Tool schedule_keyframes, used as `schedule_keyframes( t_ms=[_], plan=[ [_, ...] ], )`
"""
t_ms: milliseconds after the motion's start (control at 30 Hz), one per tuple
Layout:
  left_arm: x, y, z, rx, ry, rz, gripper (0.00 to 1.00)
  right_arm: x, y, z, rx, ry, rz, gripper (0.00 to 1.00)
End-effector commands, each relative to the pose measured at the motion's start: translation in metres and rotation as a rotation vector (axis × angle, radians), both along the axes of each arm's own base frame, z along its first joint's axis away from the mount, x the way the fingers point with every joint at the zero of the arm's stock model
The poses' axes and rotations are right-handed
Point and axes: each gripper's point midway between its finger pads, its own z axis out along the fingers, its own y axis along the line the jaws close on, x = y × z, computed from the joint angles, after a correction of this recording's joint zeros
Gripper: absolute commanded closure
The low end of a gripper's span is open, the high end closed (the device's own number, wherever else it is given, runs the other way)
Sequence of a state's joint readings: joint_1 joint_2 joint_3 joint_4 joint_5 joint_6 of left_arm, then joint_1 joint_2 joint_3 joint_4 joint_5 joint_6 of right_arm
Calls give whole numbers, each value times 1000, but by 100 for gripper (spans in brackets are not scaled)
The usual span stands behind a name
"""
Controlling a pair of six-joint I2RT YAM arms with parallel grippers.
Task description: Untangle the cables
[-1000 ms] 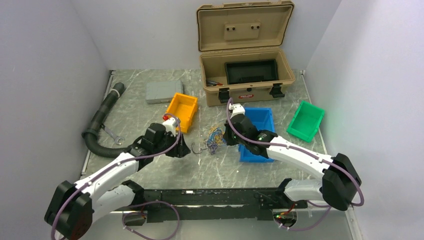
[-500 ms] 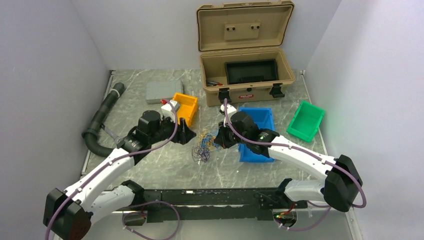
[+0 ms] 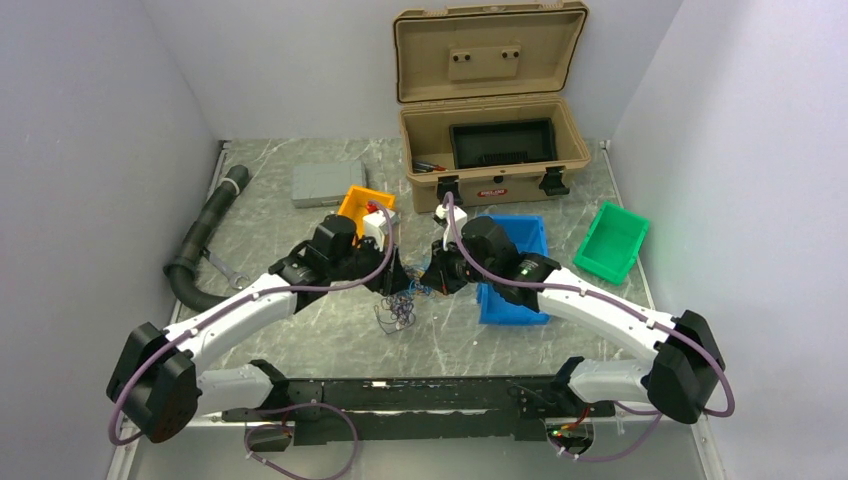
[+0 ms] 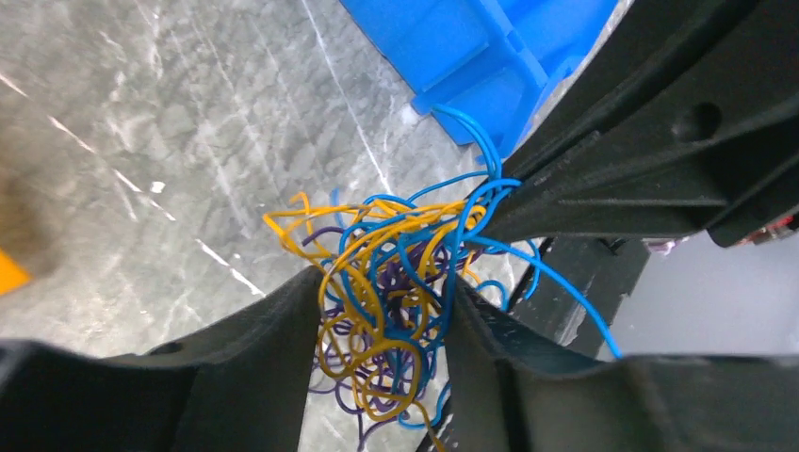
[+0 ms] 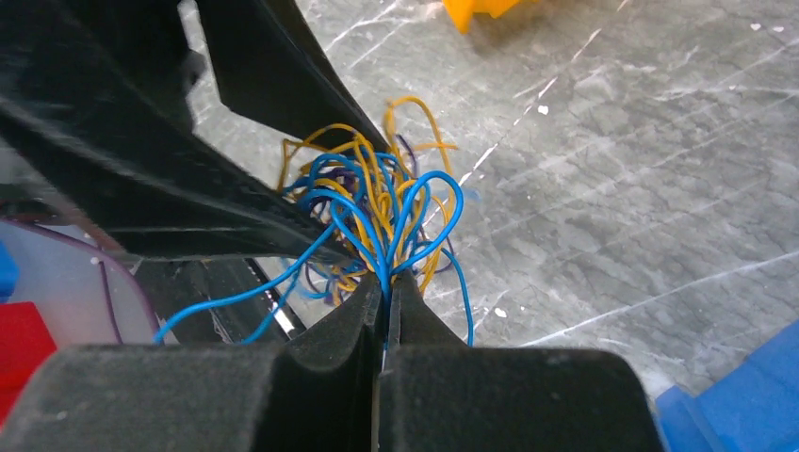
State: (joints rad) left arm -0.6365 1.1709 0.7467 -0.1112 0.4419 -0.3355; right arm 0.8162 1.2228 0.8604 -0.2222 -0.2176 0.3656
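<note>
Cables (image 3: 398,308) sit about mid tabletop (image 3: 450,342), between the two grippers, just left of the blue bin (image 3: 527,236) and in front of the orange bin (image 3: 354,201). The right gripper (image 5: 386,282) has its fingers pressed together, pinching a few blue loops at the top of the clump. That looks like an anchor hold, so the bunch is held up and steady while the other side works. The left gripper (image 4: 377,303) is spread, one finger on each side of the tangle, with yellow, blue and dark wires loose in the gap and nothing clamped. Probably it is lined up to grab a different set of strands so the two arms can pull apart. The clump has no clean long axis, it is mostly a ball. From the top view it hangs from the pinch and trails down toward the near edge, slightly left. One blue loose end sticks out of the ball on its own. Can't tell if the lowest loops touch the tabletop.
</note>
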Motion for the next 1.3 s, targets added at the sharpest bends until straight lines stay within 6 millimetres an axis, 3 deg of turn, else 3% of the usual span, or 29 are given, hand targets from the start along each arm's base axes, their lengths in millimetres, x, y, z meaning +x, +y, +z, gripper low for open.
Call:
schedule_keyframes(
  t_ms=[0,100,133,300,500,567,667,700,967,1100,1267],
  plan=[
    [0,-18,16,-67,-37,-74,54,8,16,37,87,-77,36,100],
    [5,-9,7,-16,-36,-26,95,13,12,38,64,-85,4,100],
    [7,-6,5,-2,-40,-10,100,15,9,37,52,-85,-14,100],
    [-3,-4,4,-16,-36,-37,100,27,-8,32,-14,-117,-105,100],
    [-12,-3,-13,-10,27,-41,100,71,-46,52,-175,-208,-374,100],
    [-14,-3,-15,-18,39,-40,100,76,-47,60,-163,-212,-392,88],
    [-18,-4,-14,-47,52,-41,100,71,-36,66,-89,-200,-362,57],
    [-17,-5,-13,-55,60,-31,100,69,-34,64,-67,-190,-355,51],
    [-14,-12,4,-194,96,-19,100,40,-34,33,69,-60,-329,39],
    [-11,-10,16,-279,111,-15,100,22,-39,33,212,-52,-330,18],
    [-6,-7,29,-363,121,10,100,3,-40,40,371,-73,-284,11]
  ],
)
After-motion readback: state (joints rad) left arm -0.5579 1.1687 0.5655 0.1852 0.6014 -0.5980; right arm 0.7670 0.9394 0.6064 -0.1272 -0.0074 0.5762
